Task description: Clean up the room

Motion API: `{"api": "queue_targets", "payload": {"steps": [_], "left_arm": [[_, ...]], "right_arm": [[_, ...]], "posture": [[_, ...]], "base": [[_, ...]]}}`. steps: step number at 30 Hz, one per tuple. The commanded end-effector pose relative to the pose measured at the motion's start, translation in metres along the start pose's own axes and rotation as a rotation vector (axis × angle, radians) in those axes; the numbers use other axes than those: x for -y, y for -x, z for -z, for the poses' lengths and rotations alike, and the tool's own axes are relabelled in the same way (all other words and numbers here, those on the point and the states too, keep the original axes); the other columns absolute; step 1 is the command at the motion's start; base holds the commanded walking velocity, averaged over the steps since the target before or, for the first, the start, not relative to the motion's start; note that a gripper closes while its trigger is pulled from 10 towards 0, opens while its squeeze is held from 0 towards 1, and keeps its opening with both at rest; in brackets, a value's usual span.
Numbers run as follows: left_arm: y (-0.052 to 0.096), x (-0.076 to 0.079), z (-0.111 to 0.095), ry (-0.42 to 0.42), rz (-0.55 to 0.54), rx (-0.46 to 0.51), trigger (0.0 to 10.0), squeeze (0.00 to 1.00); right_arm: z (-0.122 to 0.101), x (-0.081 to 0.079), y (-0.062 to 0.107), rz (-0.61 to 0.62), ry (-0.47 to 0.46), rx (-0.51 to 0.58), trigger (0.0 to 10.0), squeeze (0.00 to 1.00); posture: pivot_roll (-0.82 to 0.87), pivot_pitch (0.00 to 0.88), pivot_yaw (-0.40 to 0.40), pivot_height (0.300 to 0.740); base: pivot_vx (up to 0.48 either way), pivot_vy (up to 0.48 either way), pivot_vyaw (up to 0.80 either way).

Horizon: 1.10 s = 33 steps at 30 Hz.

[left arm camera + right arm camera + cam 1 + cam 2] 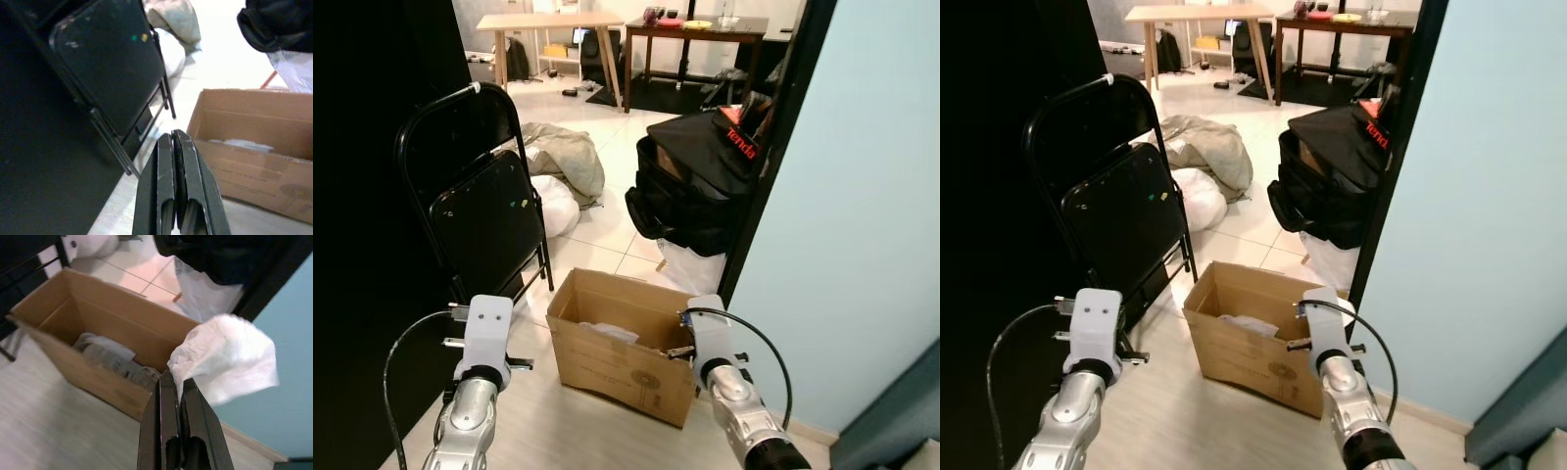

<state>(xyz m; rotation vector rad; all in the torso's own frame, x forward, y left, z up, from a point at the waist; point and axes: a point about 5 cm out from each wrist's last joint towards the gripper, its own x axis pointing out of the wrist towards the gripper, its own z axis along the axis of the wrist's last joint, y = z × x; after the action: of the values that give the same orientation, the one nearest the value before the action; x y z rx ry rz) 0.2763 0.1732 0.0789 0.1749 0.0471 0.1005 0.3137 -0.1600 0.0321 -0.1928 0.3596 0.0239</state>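
I saw the right gripper [175, 382] pinched on a crumpled white tissue [227, 360], soft and creased, held over the near right corner of the open cardboard box [617, 357]. The right wrist view showed wadded paper [110, 357] lying inside the box; from the head it was a pale scrap. The left gripper [175, 142] hung with fingers pressed together beside the glossy black folding chair [484, 211] on pale floor tiles [597, 230].
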Motion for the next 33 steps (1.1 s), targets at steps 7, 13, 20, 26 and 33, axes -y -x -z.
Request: {"api": "queue_targets", "payload": {"steps": [7, 13, 20, 26, 33], "left_arm": [[0.0009, -0.0006, 0.0040, 0.004, 0.000, -0.018, 10.0, 0.00], [-0.0007, 0.0001, 0.0027, 0.007, 0.006, -0.012, 10.0, 0.00], [-0.0001, -0.0009, 0.0032, 0.006, 0.008, -0.012, 10.0, 0.00], [0.0003, -0.0016, 0.0034, 0.007, 0.007, -0.011, 10.0, 0.00], [0.0006, -0.0022, 0.0033, 0.006, 0.008, -0.012, 10.0, 0.00]], "right_arm": [[0.0014, -0.0012, 0.0004, -0.002, -0.014, -0.008, 10.0, 0.00], [0.0005, -0.0008, 0.0002, 0.001, -0.009, -0.003, 10.0, 0.00], [0.0007, -0.0009, 0.0005, 0.001, -0.007, -0.002, 10.0, 0.00], [0.0006, -0.0017, 0.0006, 0.000, -0.007, -0.001, 10.0, 0.00], [0.0003, -0.0018, 0.0006, 0.001, -0.006, 0.000, 10.0, 0.00]], "posture": [[0.05, 0.035, 0.007, 0.740], [0.05, 0.034, 0.008, 0.740], [0.05, 0.031, 0.007, 0.740], [0.05, 0.031, 0.007, 0.740], [0.06, 0.034, 0.008, 0.740]], "base": [[0.325, 0.000, -0.75], [0.324, 0.000, 0.00], [0.335, 0.000, 0.00], [0.336, 0.000, 0.00], [0.335, 0.000, 0.00]]}}
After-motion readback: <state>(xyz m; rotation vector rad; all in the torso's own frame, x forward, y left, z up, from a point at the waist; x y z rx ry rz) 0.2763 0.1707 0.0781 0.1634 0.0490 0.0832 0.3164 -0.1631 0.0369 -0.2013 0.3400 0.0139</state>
